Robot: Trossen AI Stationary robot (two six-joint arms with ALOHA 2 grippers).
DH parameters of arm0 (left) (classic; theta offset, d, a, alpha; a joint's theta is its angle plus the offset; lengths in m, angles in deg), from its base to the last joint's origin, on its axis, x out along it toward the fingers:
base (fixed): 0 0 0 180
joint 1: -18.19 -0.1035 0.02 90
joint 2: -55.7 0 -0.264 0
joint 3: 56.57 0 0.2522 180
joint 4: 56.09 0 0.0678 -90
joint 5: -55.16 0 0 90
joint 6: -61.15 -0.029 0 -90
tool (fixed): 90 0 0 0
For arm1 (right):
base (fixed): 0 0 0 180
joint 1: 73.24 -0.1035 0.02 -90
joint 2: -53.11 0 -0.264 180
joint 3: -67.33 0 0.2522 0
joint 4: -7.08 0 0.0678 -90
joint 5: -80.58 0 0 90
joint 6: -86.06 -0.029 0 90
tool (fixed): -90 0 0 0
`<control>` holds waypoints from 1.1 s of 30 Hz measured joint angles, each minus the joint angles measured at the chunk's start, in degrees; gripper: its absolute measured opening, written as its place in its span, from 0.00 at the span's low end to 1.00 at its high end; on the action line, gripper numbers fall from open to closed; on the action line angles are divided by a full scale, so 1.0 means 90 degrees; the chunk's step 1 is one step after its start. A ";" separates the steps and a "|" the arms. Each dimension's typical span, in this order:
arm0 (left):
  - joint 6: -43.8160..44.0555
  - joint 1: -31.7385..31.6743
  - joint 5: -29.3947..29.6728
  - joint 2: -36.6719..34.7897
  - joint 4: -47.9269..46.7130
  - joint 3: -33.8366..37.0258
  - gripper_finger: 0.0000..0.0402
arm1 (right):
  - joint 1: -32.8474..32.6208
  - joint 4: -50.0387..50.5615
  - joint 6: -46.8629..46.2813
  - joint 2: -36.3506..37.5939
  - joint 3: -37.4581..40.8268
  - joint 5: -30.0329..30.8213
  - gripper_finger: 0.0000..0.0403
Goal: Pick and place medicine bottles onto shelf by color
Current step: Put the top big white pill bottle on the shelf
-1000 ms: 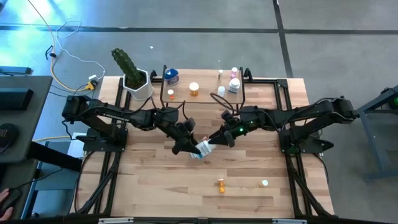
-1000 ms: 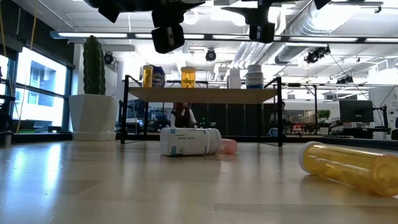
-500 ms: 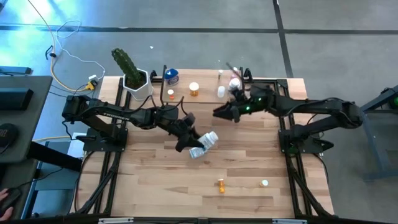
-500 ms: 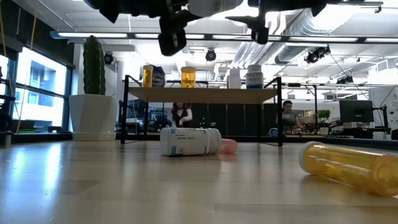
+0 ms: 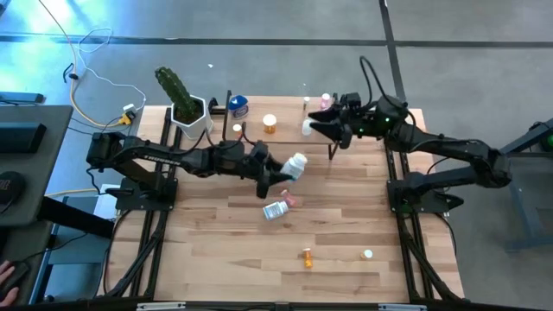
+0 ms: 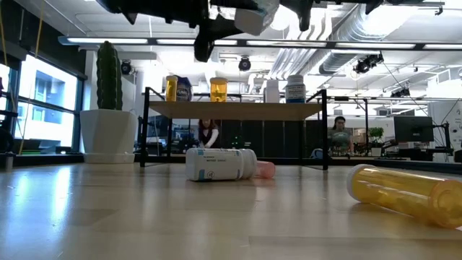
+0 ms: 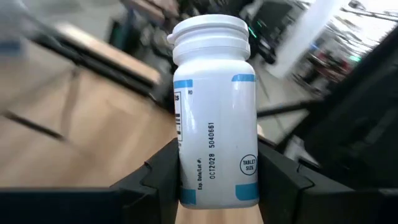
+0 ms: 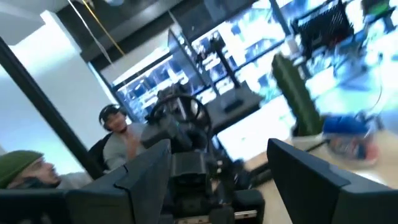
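My left gripper [image 5: 283,173] is shut on a white medicine bottle [image 5: 295,163] above the table's middle, just in front of the shelf [image 5: 285,136]. The shelf is a light-wood board on black legs at the far edge. It carries a blue bottle [image 5: 238,106], orange bottles [image 5: 270,123] and white and pink ones [image 5: 326,101]. My right gripper [image 5: 316,127] is open above the shelf's right end, beside a white bottle [image 5: 307,128]. Another white bottle [image 5: 275,210] lies on its side on the table beside a pink one [image 5: 289,201]. My left gripper pinches the white bottle's lower body [image 7: 214,180] between its two fingers [image 7: 155,180], one on each side. It comes from the table's left, and the bottle's length runs along the fingers with the cap [image 7: 208,34] pointing away. The bottle is lifted clear and tilted.
An orange bottle [image 5: 308,256] and a small white one [image 5: 368,254] lie near the table's near edge. A green cactus in a white pot [image 5: 186,108] stands left of the shelf. People sit in the room beyond the table [image 6: 336,133].
My left gripper, holding the white bottle, has risen and moved from beside the lying bottles toward the shelf. My right gripper has drawn back from the table's middle toward the far edge and now hangs over the shelf's right end.
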 joint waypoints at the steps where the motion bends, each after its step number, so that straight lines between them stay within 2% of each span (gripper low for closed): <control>1: -0.0166 -0.0032 0.0151 0.0000 0.0086 0.0000 0.37 | 0.0077 -0.0068 0.0080 0.0000 0.0000 -0.0002 0.64; 5: -0.0684 -0.0163 0.0710 -0.0002 0.0471 0.0000 0.37 | 0.0416 0.0070 0.0306 -0.0008 -0.0109 -0.0072 0.64; 10: -0.1377 -0.0376 0.1391 -0.0005 0.0640 0.0000 0.37 | 0.0737 0.0869 0.1016 -0.0267 -0.0855 -0.0566 0.64; 14: -0.1690 -0.0660 0.1457 -0.0052 0.0635 0.0000 0.37 | 0.0880 0.1776 0.1432 -0.0668 -0.1607 -0.0836 0.64; 18: -0.2043 -0.0919 0.1457 -0.0066 0.0849 0.0000 0.38 | 0.0893 0.2693 0.1960 -0.1094 -0.2264 -0.0822 0.64; 25: -0.2810 -0.1255 0.1462 -0.0090 0.1048 -0.0002 0.37 | 0.0893 0.2908 0.1878 -0.1958 -0.3314 -0.0811 0.64; 30: -0.3529 -0.1435 0.1616 -0.0090 0.1057 -0.0002 0.37 | 0.0927 0.3549 0.1903 -0.2609 -0.4144 -0.0690 0.64; 33: -0.3885 -0.1512 0.1797 -0.0090 0.1057 -0.0002 0.38 | 0.0968 0.4207 0.2125 -0.2948 -0.4644 -0.0216 0.64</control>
